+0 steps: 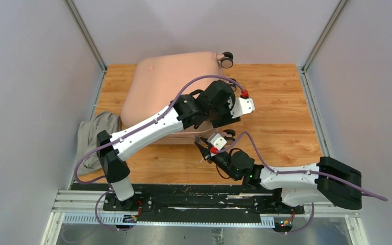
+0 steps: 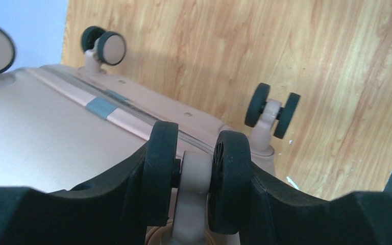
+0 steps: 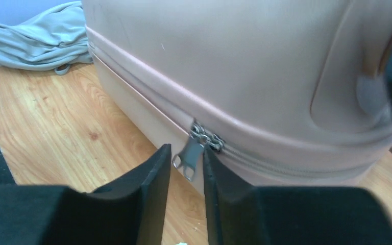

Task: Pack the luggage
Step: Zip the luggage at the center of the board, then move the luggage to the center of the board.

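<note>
Left hand (image 2: 196, 173) clamps the luggage (image 2: 41, 138) wheel (image 2: 232, 178).

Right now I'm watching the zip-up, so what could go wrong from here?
The right claw stands slightly open around the small metal zipper pull, so the pull may slip free. The left claw clamps only one black-and-pink caster wheel; the large pale pink hard-shell suitcase could pivot. The crumpled grey cloth lies outside, unpacked.

The pale pink hard-shell luggage (image 1: 153, 87) lies flat, lid closed, rounded shell facing up.
</note>
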